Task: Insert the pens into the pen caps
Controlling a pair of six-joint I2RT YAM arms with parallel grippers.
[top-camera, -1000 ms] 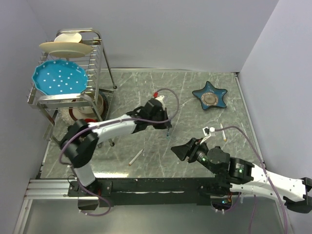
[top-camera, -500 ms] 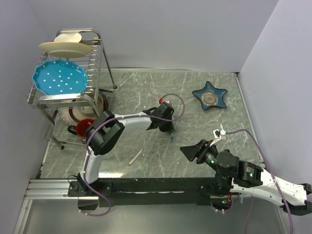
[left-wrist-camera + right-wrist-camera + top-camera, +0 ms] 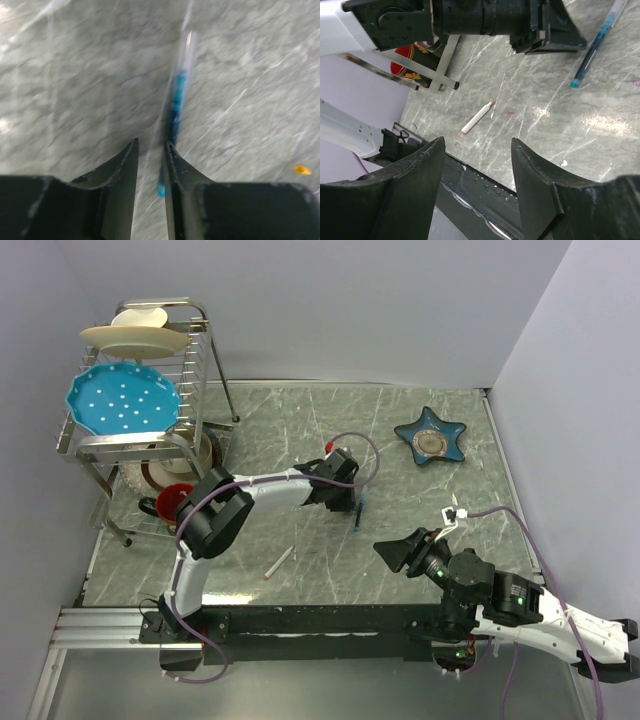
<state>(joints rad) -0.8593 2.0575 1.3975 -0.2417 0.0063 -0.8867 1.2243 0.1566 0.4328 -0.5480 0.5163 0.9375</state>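
Find blue pen (image 3: pixel 176 102) flat on tabletop (image 3: pixel 290 420), just beside left pincer (image 3: pixel 150 146), barely parted, empty; right pincer (image 3: pixel 477 142) spread wide, empty. Expect light, stiff, slick, roll-prone; pinch mid-barrel.

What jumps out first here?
The blue pen lies flat at the centre of the scene, right at the left gripper. A white pen lies alone nearer the arm bases, and a blue star-shaped dish sits at the far right.
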